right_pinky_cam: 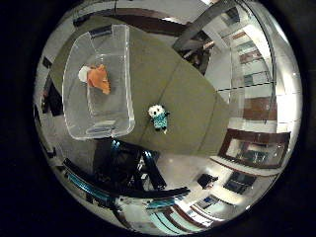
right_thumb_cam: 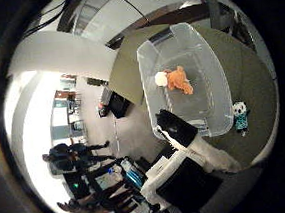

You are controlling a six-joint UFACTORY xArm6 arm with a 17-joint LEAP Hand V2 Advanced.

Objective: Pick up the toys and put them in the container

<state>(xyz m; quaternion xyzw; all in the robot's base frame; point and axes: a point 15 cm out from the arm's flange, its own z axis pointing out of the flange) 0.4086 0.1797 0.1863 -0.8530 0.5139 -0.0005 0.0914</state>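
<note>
Olive table (right_pinky_cam: 192,98): clear container (right_pinky_cam: 74,98) holds orange toy (right_pinky_cam: 98,78); teal toy (right_pinky_cam: 159,117) beside; hand (right_thumb_cam: 186,148) state unclear.

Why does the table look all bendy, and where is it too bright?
Little finger side palm view: the wide lens curves the olive table edges, and the clear container bows too; the teal toy beside it is evenly lit. Thumb side palm view: the room beyond the table glares white, while the orange toy in the container stays clear to see.

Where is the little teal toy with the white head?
The small teal plush toy lies on the olive table, just outside the clear plastic container holding an orange plush toy.
</note>
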